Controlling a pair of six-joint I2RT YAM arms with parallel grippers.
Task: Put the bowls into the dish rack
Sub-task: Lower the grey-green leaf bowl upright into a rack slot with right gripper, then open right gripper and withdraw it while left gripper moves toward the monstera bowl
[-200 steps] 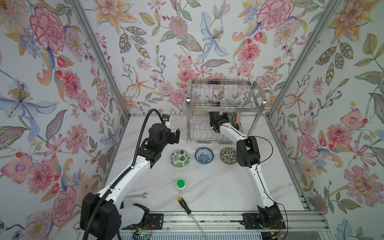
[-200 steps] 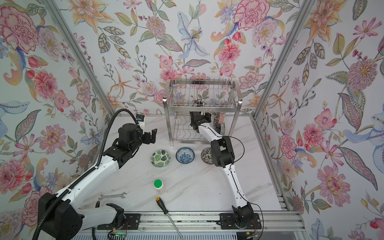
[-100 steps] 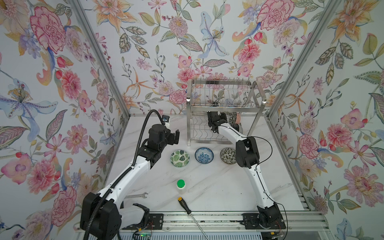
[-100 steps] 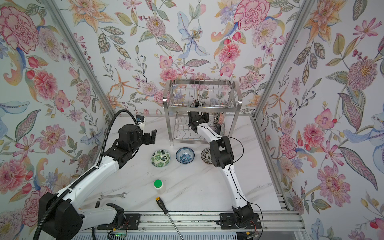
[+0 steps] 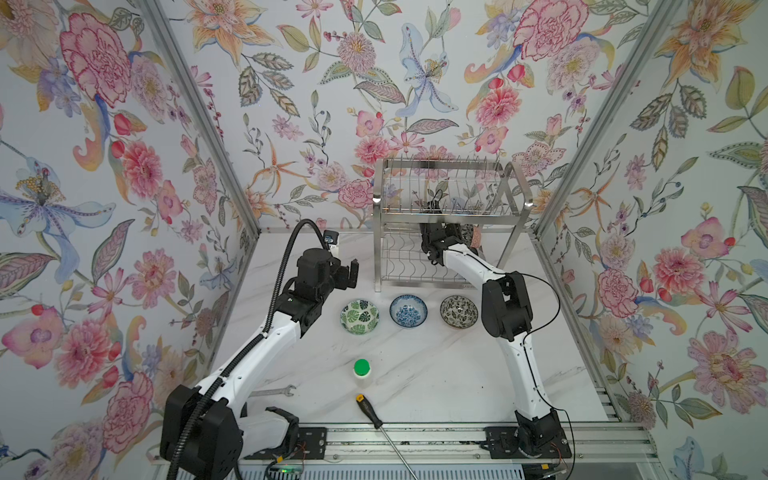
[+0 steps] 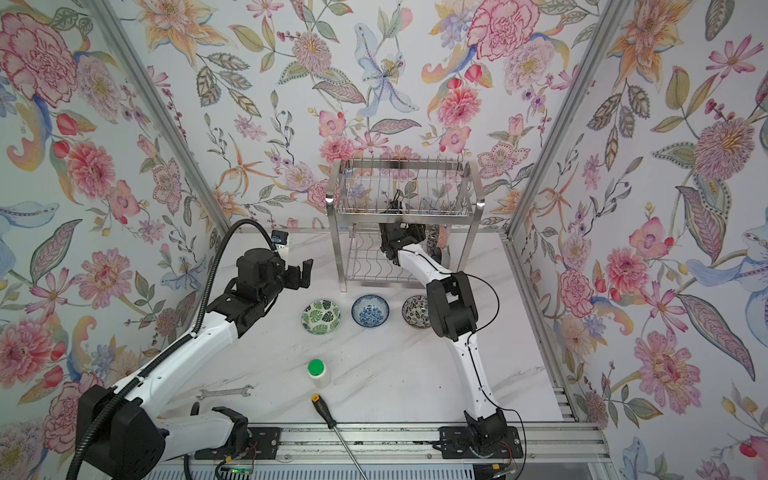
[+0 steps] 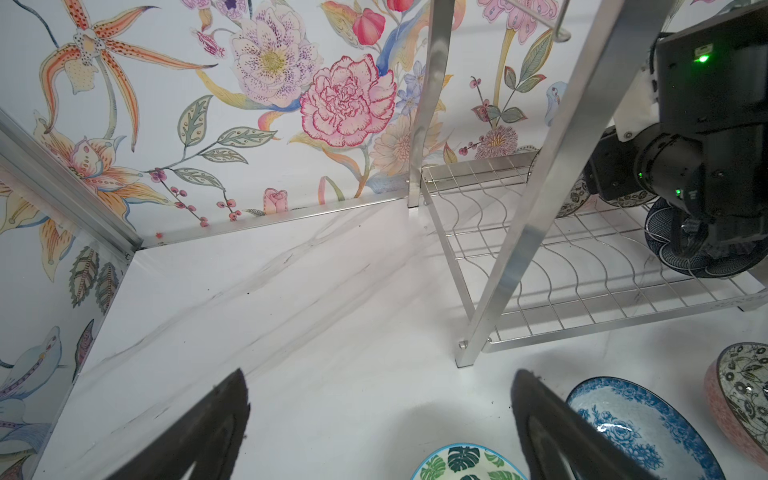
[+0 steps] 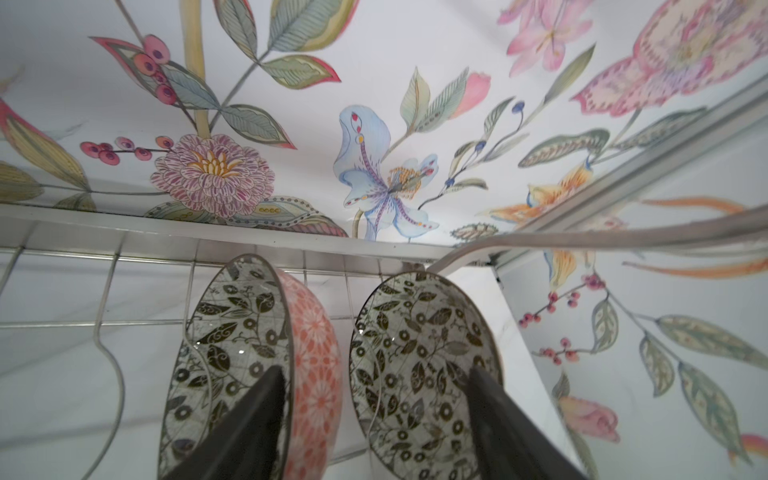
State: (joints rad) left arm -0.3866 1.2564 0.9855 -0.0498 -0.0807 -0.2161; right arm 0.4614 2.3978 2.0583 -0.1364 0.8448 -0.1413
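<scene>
The dish rack [image 5: 453, 216] [image 6: 403, 216] stands at the back of the table. My right gripper [image 8: 374, 374] reaches into its lower shelf with the jaws open. Two black-and-white bowls stand on edge there. The pink-sided one [image 8: 232, 340] has its wall between my fingers, ungripped, and the other [image 8: 419, 345] stands beside it. A dark navy bowl [image 7: 665, 241] stands in the same shelf under that wrist. On the table in front lie a green leaf bowl [image 5: 359, 316], a blue floral bowl [image 5: 408, 311] and a black-and-white bowl [image 5: 458, 311]. My left gripper [image 5: 348, 272] [image 7: 380, 386] hovers open and empty, left of the rack.
A white bottle with a green cap [image 5: 361, 369], a screwdriver [image 5: 368, 409] and a wrench [image 5: 274, 390] lie nearer the front edge. Floral walls close in on three sides. The rack's flat leg [image 7: 536, 199] stands just ahead of my left gripper.
My right gripper has opened from shut, letting go of the bowl in the rack's lower shelf. The left arm has not moved.
</scene>
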